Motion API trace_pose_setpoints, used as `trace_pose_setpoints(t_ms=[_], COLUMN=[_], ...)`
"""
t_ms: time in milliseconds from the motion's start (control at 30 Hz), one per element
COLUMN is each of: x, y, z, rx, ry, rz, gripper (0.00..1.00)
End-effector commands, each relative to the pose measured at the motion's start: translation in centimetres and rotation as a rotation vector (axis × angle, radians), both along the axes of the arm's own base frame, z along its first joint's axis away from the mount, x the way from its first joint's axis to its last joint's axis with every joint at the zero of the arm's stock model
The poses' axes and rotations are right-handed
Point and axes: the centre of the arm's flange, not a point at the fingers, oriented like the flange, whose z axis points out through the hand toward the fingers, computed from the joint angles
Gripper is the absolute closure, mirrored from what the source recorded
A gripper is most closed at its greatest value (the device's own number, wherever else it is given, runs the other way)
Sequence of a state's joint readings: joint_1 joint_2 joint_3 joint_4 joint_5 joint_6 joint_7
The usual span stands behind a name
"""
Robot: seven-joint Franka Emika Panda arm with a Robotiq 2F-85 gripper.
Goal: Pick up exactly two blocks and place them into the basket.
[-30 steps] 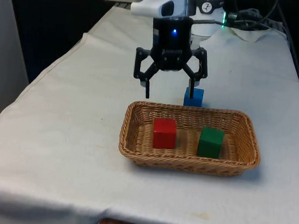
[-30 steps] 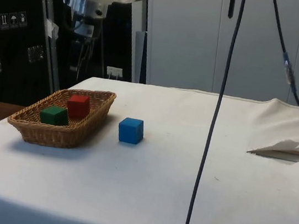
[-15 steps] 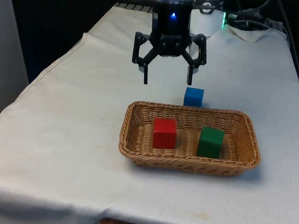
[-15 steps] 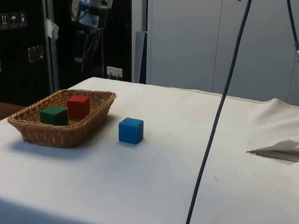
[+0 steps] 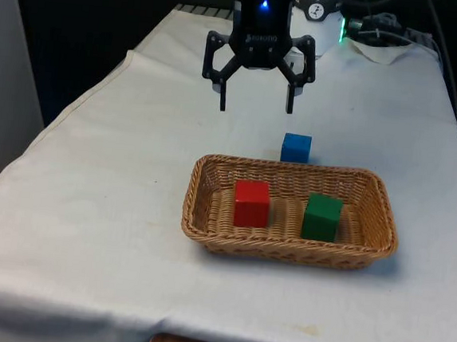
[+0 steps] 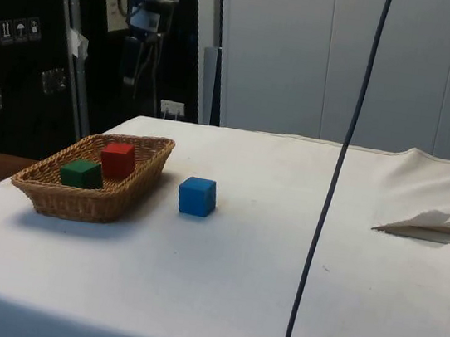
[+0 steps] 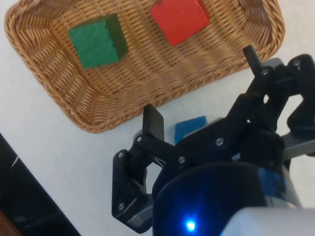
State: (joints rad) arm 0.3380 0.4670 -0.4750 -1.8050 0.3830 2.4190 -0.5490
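Two blocks lie in the wicker basket (image 5: 197,208): going across the front view from left to right, the red block (image 5: 251,203), then the green block (image 5: 321,217), both sitting flat and apart from each other. A blue block (image 5: 296,147) stands on the counter (image 5: 89,207) just beyond the basket's far rim. The hand (image 5: 256,105) hangs high above the far part of the basket, fingers spread wide and holding nothing. By my reading the count is met, so the sound move is to lift clear and leave the blue block alone; a third block would break the "exactly two" rule.
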Motion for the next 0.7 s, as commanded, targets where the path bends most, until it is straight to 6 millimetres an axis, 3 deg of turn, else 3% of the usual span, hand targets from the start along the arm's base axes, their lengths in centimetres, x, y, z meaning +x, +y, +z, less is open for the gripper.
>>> trace_pose_setpoints(t_ms=[0,667], x=[-0.4,-3.1], y=[-0.2,-0.5], z=[0.0,-0.6], rx=[-0.013,-0.017], ry=[-0.004,0.014], rz=[-0.013,-0.057], gripper=[0.00,0.00])
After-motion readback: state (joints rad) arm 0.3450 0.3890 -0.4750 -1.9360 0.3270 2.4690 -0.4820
